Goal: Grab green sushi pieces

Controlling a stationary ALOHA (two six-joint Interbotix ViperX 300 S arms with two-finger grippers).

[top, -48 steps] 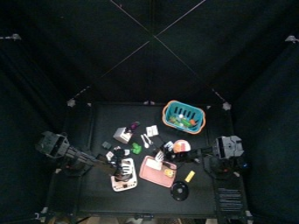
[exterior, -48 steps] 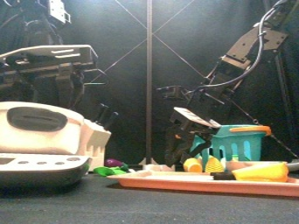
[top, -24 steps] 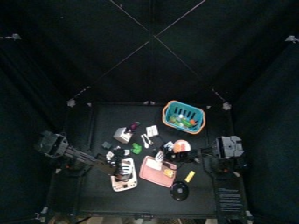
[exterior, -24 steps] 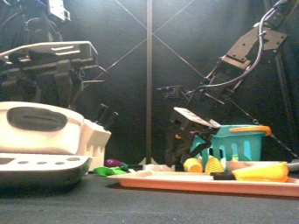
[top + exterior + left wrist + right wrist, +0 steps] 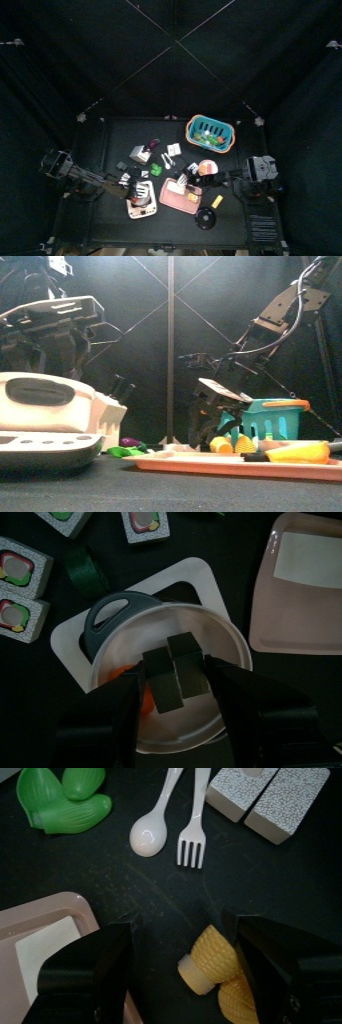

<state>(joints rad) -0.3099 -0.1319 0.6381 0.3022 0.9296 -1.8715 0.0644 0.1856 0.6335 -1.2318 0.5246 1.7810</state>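
my left gripper [image 5: 181, 682] hangs wide open with nothing in it, over the white bowl [image 5: 201, 727]. the green sushi pieces [image 5: 144, 523] lie beyond my fingertips, at the upper left of the left wrist frame, well clear of the bowl. they look square, so no long axis constrains my grip. i count four sushi squares there: one green-centred and one red-ringed along the top edge and two at the left edge [image 5: 16, 568] with redder middles. my right gripper [image 5: 187, 933] is also spread and empty, near one spoon [image 5: 150, 830], one fork [image 5: 195, 828] and two grey blocks [image 5: 261, 798]. i judge my left arm nearer.
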